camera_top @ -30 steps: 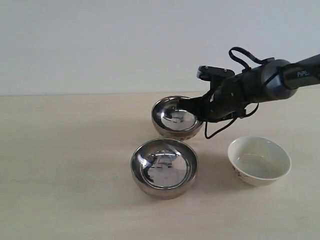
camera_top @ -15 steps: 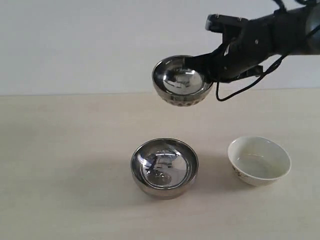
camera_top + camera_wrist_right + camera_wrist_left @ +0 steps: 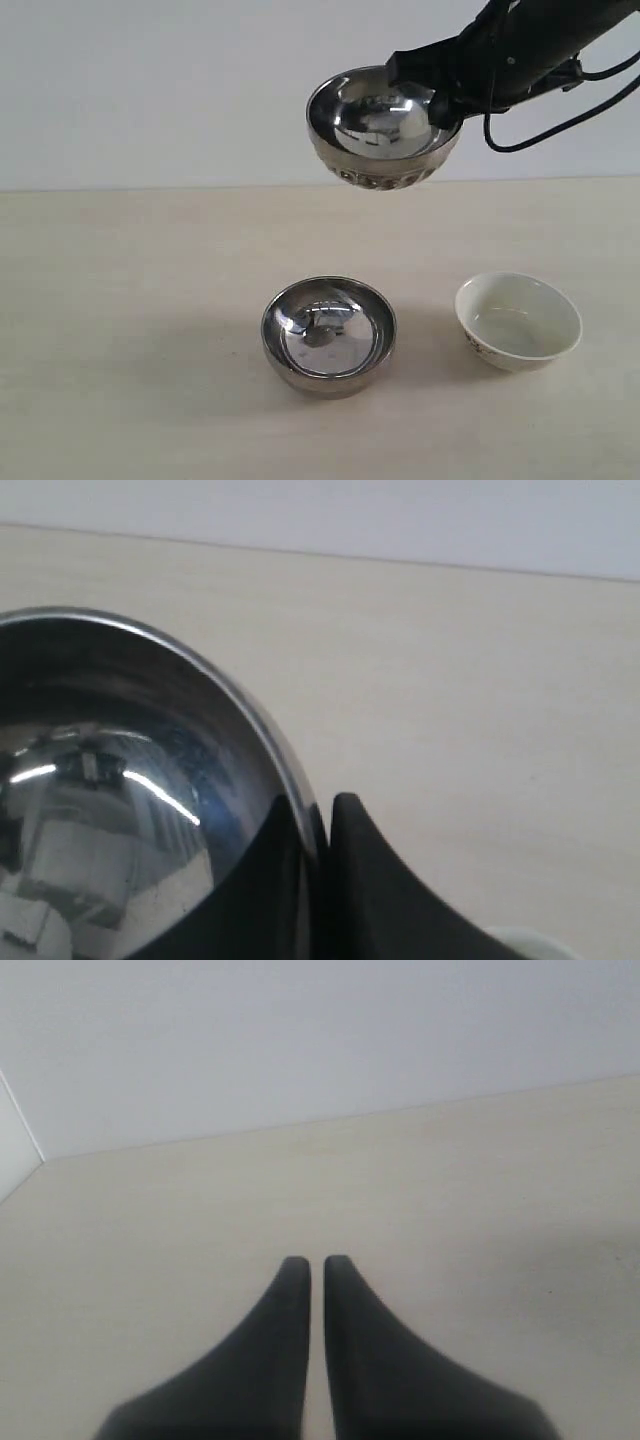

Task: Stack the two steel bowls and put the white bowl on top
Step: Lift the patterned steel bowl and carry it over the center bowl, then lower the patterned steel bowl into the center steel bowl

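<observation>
The ribbed steel bowl (image 3: 383,125) is being held in the air at the upper centre of the exterior view, in front of the pale wall (image 3: 150,90), with its mouth tilted toward the camera. Its right-hand rim is being pinched by the right pincer (image 3: 437,100), which is closed tight on the thin metal; in the right wrist view one finger is being shown inside the bowl and the other outside, with the rim between them. The smooth steel bowl (image 3: 329,335) is being carried upright by the counter (image 3: 130,300) at lower centre, beneath the raised bowl and well apart from it. The white bowl (image 3: 518,320) is being shown upright at lower right, near the smooth one but not touching it. The left pincer (image 3: 316,1263) is being shown only in the left wrist view, its fingers drawn together to a sliver of a gap, with nothing gripped, above bare counter.
</observation>
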You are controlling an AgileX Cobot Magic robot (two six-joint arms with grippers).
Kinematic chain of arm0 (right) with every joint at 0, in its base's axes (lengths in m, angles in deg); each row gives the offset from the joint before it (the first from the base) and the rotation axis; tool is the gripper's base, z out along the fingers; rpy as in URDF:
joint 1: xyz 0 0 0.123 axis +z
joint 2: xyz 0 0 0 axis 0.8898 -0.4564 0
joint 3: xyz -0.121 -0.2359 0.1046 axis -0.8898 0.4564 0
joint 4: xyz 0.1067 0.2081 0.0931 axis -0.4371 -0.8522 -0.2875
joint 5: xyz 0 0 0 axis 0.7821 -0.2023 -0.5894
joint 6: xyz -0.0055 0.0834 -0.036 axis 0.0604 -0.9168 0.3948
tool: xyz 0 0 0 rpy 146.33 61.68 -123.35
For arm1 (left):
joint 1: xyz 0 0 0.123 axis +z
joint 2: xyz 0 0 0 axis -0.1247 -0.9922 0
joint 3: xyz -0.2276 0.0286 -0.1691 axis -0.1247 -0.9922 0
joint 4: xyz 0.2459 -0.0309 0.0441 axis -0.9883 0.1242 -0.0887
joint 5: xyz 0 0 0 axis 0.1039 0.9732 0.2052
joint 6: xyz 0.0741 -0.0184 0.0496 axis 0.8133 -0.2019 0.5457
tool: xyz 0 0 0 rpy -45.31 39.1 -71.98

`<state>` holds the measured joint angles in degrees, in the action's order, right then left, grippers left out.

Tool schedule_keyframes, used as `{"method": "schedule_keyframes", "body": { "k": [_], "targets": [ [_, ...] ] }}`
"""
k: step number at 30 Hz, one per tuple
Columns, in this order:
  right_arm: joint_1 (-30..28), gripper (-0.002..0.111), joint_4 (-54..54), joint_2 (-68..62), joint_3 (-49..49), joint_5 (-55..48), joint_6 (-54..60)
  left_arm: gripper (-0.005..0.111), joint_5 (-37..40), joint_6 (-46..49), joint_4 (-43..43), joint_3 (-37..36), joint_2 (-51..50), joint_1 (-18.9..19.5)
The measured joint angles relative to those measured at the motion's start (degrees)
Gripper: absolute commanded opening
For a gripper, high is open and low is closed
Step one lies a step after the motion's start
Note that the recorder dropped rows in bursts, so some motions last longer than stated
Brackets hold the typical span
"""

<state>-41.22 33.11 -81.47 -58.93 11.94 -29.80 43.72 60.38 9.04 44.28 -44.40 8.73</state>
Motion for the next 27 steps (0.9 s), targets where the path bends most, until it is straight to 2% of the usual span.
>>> {"method": "schedule_keyframes", "body": {
  "k": [8,13,20,27],
  "targets": [
    [1.36,0.0,-5.75,0.0,0.24,-4.17,6.07,0.004,0.0,0.0,0.0,0.0,0.0,0.0],
    [4.12,0.0,-9.25,1.06,6.45,0.64,7.06,0.004,0.0,0.0,0.0,0.0,0.0,0.0],
    [4.22,0.0,-17.63,1.28,16.27,6.5,14.46,0.004,0.0,0.0,0.0,0.0,0.0,0.0],
    [4.22,0.0,-19.75,1.28,20.64,9.51,16.92,0.004,0.0,0.0,0.0,0.0,0.0,0.0]
  ]
}}
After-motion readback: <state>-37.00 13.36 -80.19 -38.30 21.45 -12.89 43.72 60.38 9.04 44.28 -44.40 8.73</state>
